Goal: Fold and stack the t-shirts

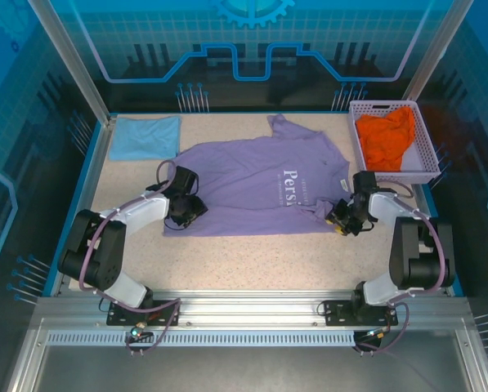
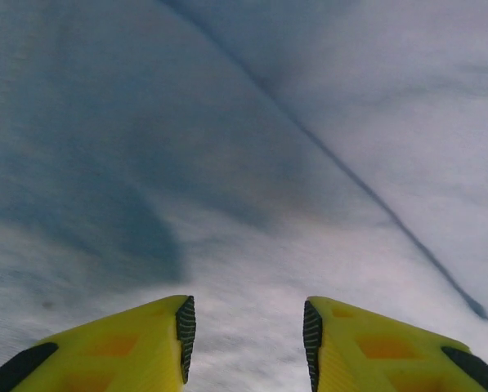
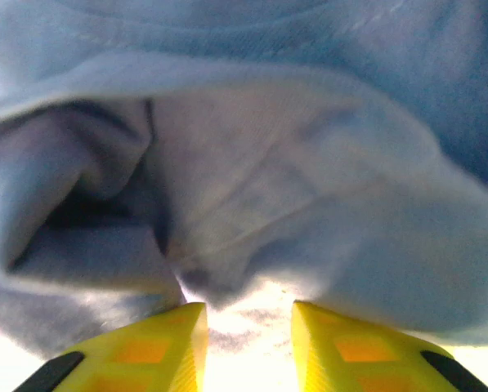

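A folded blue shirt (image 1: 145, 137) lies beyond the purple shirt (image 1: 260, 184)'s left corner. The left gripper (image 1: 190, 208) rests on its left edge, fingers spread. At its right hem the right gripper (image 1: 340, 219)'s fingers flank a bunched fold, perhaps pinching. Further right, an orange shirt (image 1: 389, 137) fills a basket (image 1: 426, 159).

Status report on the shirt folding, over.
Left tool open, at hem end of purple shirt. Right tool open, bunched cloth at its tips. Shirt mostly flat, not yet folded. Nothing blocking.
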